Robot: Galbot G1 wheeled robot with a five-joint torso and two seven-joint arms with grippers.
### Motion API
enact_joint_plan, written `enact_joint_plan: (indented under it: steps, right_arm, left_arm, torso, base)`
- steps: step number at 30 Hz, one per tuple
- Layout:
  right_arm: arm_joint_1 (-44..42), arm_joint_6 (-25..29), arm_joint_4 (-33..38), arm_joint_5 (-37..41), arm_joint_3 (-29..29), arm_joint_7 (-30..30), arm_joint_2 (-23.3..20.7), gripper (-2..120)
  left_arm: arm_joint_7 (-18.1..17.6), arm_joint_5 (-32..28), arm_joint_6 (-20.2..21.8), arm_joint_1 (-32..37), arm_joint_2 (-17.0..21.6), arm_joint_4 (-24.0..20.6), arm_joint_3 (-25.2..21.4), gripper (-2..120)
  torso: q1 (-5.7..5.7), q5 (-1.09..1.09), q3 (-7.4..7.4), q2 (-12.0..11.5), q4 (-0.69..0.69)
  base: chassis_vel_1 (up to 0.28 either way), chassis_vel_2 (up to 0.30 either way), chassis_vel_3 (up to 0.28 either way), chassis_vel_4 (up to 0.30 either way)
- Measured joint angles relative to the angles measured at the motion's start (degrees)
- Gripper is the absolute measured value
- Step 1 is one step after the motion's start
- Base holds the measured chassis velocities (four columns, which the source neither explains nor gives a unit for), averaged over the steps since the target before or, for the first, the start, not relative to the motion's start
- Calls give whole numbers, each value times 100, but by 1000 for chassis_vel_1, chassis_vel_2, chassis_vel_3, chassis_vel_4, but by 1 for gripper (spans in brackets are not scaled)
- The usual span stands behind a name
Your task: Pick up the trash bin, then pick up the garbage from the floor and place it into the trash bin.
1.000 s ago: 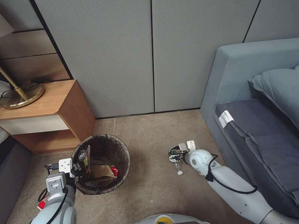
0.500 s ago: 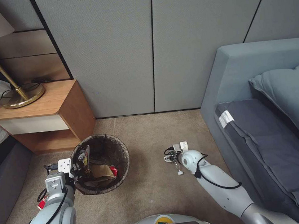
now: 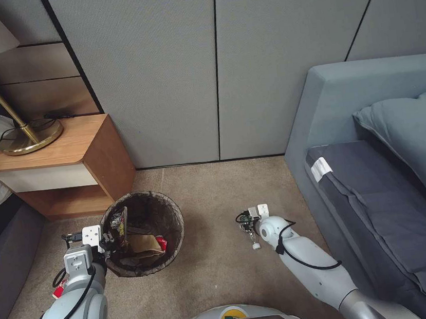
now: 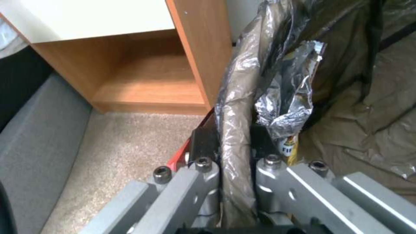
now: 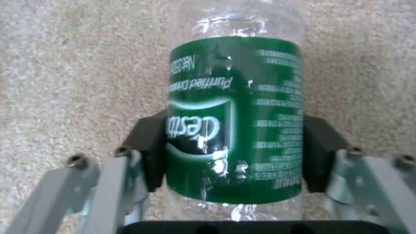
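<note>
- The clear bottle [image 5: 234, 120] wears a green label reading "Purified Drinking" above a white brand mark I can't fully read.
- The right pincer [image 5: 234, 152] has closed its black pads [image 5: 145, 146] on the label's two sides, over carpet, well right of the trash bin [image 3: 143, 233].
- The left pincer [image 4: 232, 152] clamps the bin's bag-covered rim; a foil wrapper [image 4: 288, 97] stands just inside.
- The bin sits just in front of the nightstand [image 3: 64, 167].

Glossy clear plastic bottle [image 5: 234, 107]; matt, seemingly rough carpet [image 5: 65, 65].
</note>
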Motion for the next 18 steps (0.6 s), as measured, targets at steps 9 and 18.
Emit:
enact_joint_plan:
  steps: [9, 18]
  right_arm:
    - [-74, -42, 156, 95, 37, 87, -53, 28]
    - [-157, -137, 634, 409, 142, 221, -180, 27]
  left_arm:
    - [-1, -19, 0, -64, 38, 34, 3, 4]
    - [-1, -26, 0, -47, 38, 30, -17, 4]
  torso:
    - [0, 7, 1, 0, 4]
    - [0, 6, 1, -1, 3]
  base:
    - [0, 0, 0, 0]
    - [0, 0, 0, 0]
